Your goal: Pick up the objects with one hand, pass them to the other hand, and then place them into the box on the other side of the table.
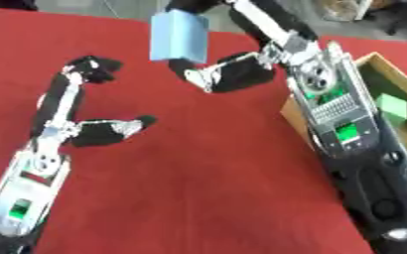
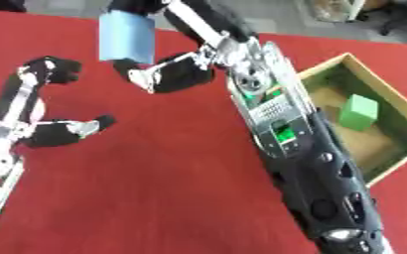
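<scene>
My right hand [image 1: 272, 47] reaches in from the lower right and holds a light blue block [image 1: 179, 35] above the far middle of the red table. Its fingers are on the block's top and its thumb [image 1: 209, 75] is below it. My left hand [image 1: 61, 121] lies over the left side of the table, open, fingers [image 1: 92, 67] pointing away and thumb [image 1: 124, 126] spread toward the middle; it holds nothing. The blue block hangs to the right of and beyond the left fingers, apart from them.
A wooden box [image 2: 387, 92] stands at the table's right side with a green block [image 2: 359, 111] inside. My right forearm [image 2: 294, 144] runs along the box's left wall and hides part of it. The red cloth [image 1: 198, 188] covers the table.
</scene>
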